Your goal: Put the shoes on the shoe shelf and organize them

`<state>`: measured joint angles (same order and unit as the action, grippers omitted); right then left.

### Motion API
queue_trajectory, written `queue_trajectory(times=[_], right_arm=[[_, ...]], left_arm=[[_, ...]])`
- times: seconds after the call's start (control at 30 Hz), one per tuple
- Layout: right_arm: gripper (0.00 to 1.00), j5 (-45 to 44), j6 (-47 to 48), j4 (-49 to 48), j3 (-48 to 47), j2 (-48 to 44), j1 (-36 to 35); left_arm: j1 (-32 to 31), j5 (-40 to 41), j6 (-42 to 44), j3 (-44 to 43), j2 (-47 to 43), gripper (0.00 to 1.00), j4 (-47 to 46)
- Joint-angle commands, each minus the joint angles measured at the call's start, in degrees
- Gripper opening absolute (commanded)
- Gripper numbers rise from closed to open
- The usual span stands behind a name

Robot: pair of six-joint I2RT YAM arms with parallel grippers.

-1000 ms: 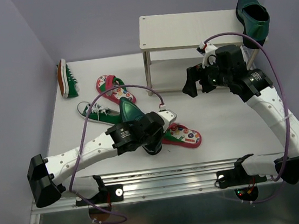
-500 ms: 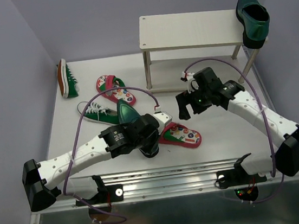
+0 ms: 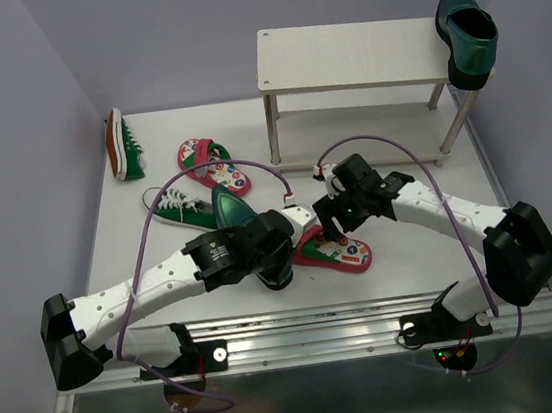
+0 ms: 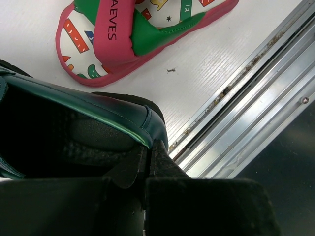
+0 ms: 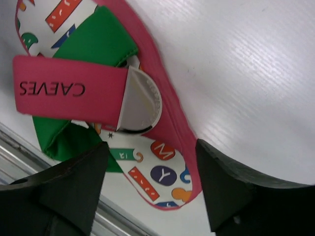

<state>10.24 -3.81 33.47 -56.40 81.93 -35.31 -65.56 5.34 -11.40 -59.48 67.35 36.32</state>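
Though the left arm hides much of it from above, a dark teal loafer (image 3: 230, 210) is clamped in the left jaws near 6 o'clock on the surface (image 3: 235, 121). The left wrist view shows its heel rim pinched tight, with the rest of the shoe cut off by the frame. Just at its 3 o'clock side lies a red flip-flop (image 3: 334, 250), partly covered by the right arm. The right jaws stand spread wide on either side of its strap, gripping nothing; whether the fingers (image 5: 59, 191) touch it cannot be told. The second loafer (image 3: 466, 32) stands toe-up at 1 o'clock, at the right end of the shoe shelf (image 3: 348, 57). Whether it rests on the top board or leans on the wall is unclear. The other flip-flop (image 3: 208, 164) lies at 10 o'clock. A green sneaker (image 3: 178, 208) just below it is partly hidden by the held loafer. Its mate (image 3: 123, 145) lies on its side at 10 o'clock, at the surface's edge.
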Motion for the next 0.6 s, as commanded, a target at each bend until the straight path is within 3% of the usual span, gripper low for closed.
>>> queue_trajectory(times=[0.0, 0.03, 0.13, 0.2, 0.23, 0.27, 0.57], right_arm=[[0.70, 0.7, 0.6, -12.2, 0.9, 2.2, -0.1], [0.65, 0.8, 0.1, -13.7, 1.0, 3.8, -0.1], [0.38, 0.3, -0.6, -14.4, 1.3, 5.5, -0.6], [0.29, -1.4, -0.9, -14.1, 2.3, 4.8, -0.6], [0.15, -2.1, -1.3, -13.4, 2.7, 3.4, -0.6], [0.10, -4.2, -1.9, -12.8, 2.9, 2.5, -0.6], [0.02, -17.8, -14.1, -2.0, 5.9, -8.1, -0.6]], left_arm=[[-0.2, 4.1, 1.5, -0.4, -2.7, 0.00, -3.5], [-0.2, 4.2, 1.6, -0.4, -2.8, 0.00, -3.5], [-0.2, 4.7, 1.6, -0.5, -2.8, 0.00, -3.4], [-0.2, 4.9, 1.6, -0.5, -2.8, 0.00, -3.4], [-0.2, 5.0, 1.7, -0.5, -2.8, 0.00, -3.7], [-0.2, 4.9, 1.8, -0.5, -2.7, 0.00, -4.0], [-0.1, 3.3, 3.7, -1.7, -0.6, 0.00, -6.4]])
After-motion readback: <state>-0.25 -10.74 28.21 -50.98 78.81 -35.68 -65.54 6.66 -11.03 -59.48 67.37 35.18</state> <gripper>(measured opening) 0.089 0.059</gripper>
